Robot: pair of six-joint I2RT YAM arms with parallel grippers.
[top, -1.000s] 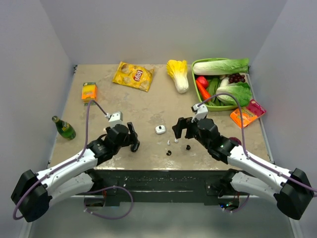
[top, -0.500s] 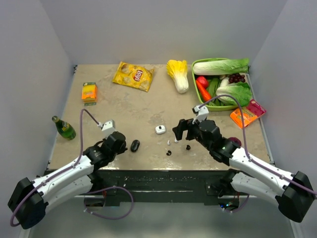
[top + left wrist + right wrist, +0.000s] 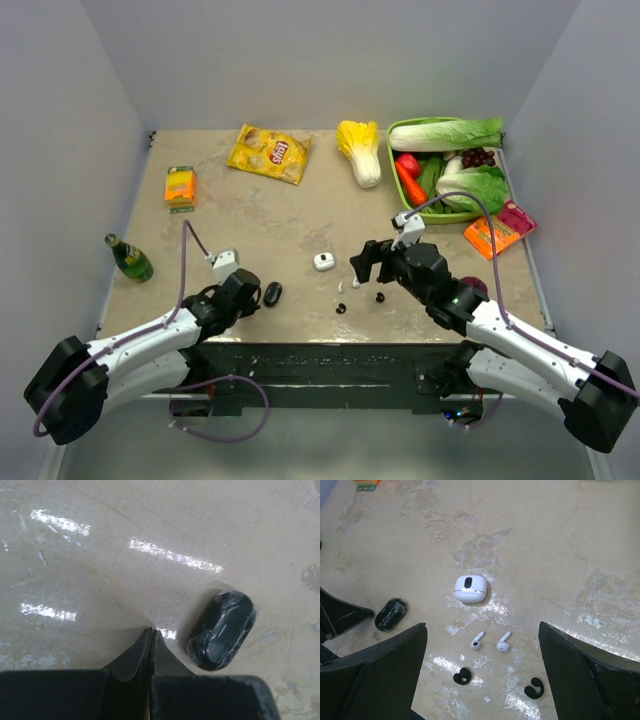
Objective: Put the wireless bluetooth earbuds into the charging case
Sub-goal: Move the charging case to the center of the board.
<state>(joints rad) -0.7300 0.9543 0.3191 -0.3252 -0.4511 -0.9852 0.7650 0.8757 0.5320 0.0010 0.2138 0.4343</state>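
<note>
Four earbuds (image 3: 476,643) are lying beside the white case (image 3: 470,588)
Right gripper (image 3: 481,625) is hovering there, spread wide (empty); left gripper (image 3: 151,630) is resting left of it, pinched together, empty.

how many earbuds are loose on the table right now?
4. Two white earbuds lie side by side just below the white case in the right wrist view; two black earbuds lie below those. I can't see inside the case.
</note>
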